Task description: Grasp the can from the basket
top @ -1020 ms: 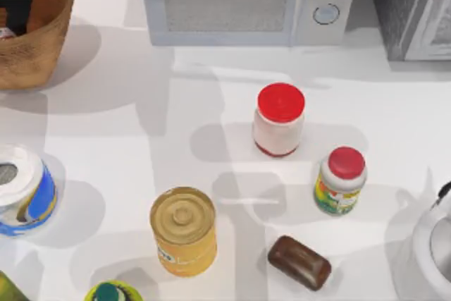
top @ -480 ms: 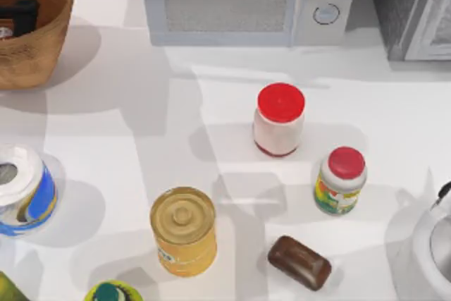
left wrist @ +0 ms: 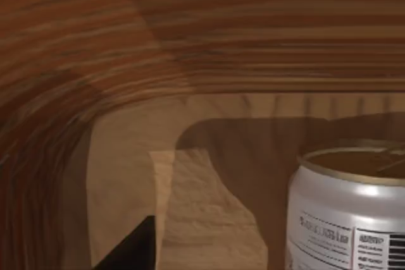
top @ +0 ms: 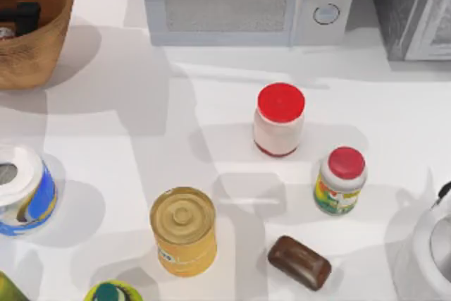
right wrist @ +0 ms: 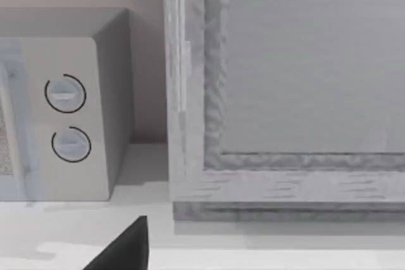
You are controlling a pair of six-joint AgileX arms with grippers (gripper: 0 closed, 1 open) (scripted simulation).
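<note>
The left gripper (top: 15,17) sits low inside the basket (top: 42,47) beside the can (left wrist: 345,210) to grasp it; whether its fingers are open or closed I cannot tell.

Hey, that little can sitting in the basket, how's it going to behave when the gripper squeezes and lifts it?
The can looks like smooth, shiny metal, so it may slip in a weak squeeze. It stands upright on the flat floor of the basket, so a side nudge may tip it. Its round wall would probably roll if it toppled.
</note>
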